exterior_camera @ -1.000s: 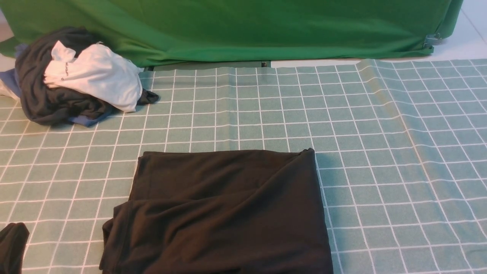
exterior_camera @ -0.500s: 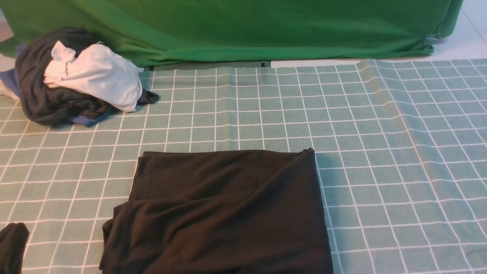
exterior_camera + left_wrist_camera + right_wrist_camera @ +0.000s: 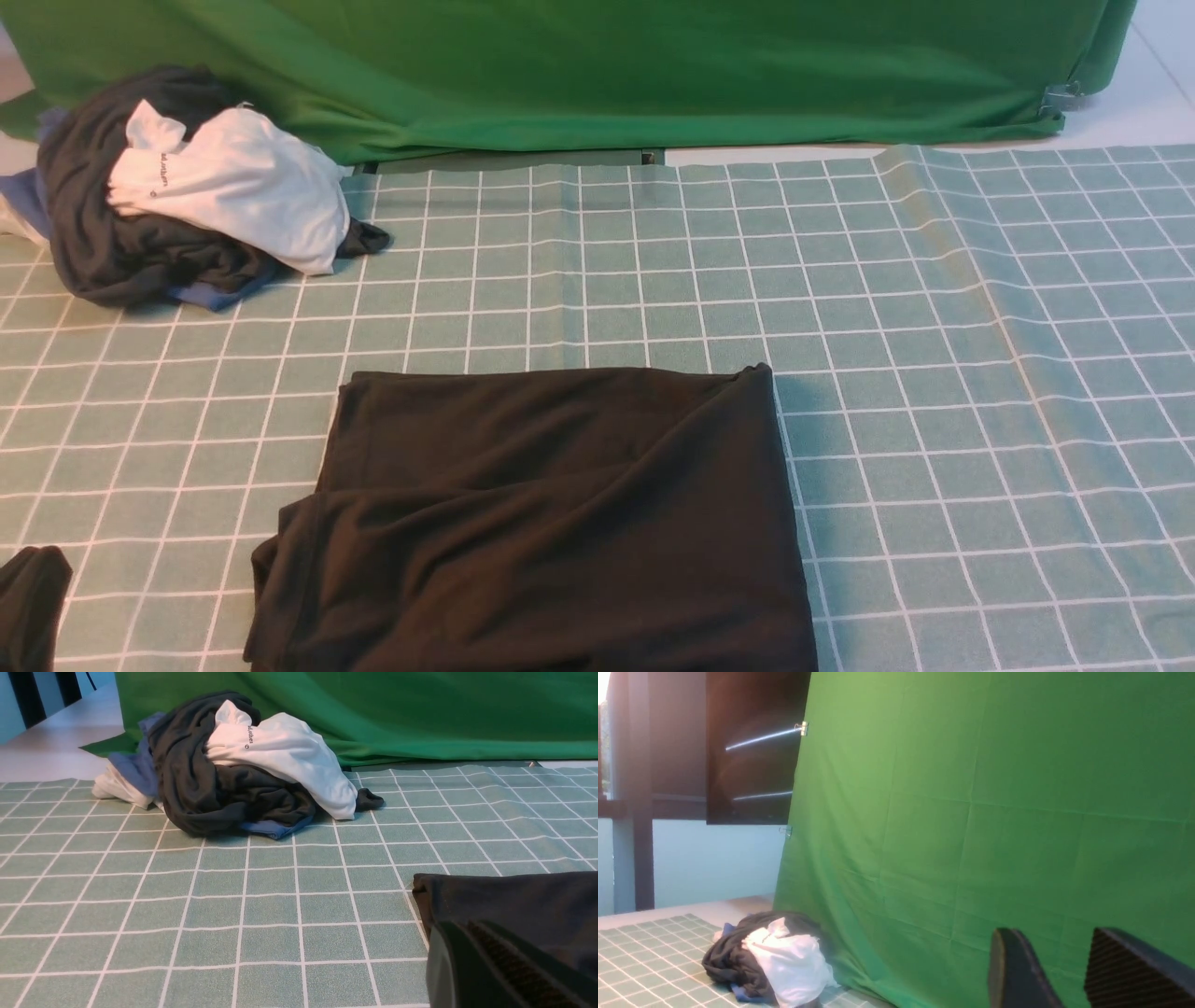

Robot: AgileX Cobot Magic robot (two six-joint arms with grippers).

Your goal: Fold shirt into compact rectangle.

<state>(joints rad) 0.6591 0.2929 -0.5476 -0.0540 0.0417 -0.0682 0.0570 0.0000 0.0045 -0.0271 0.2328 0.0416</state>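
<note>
Black, ribbed pads marked the left gripper (image 3: 509, 970), seen in its own wrist view and at the near left corner of the front view; the jaws were shut, and dark cloth lay right behind them, but whether a fold was pinched between them could not be told. The right gripper (image 3: 1069, 975) showed two dark fingers with a clear gap between them, partly open, holding nothing and raised toward the backdrop (image 3: 994, 812).

Outward from there, the shirt (image 3: 551, 523) lay on the checked cloth (image 3: 934, 373) at the near middle of the table, already doubled into a rough block with a straight far edge and a fairly square right side. Its left side was less tidy: one layer stuck out past the one beneath, and wrinkles ran across the top. The heap (image 3: 187, 187) of other clothes sat well apart at the far left.

By my judgement the folding was in its late stage, between folds. The next move would probably call for both grippers to take hold along one side and carry it across, or for the ragged left edge to be squared first.
</note>
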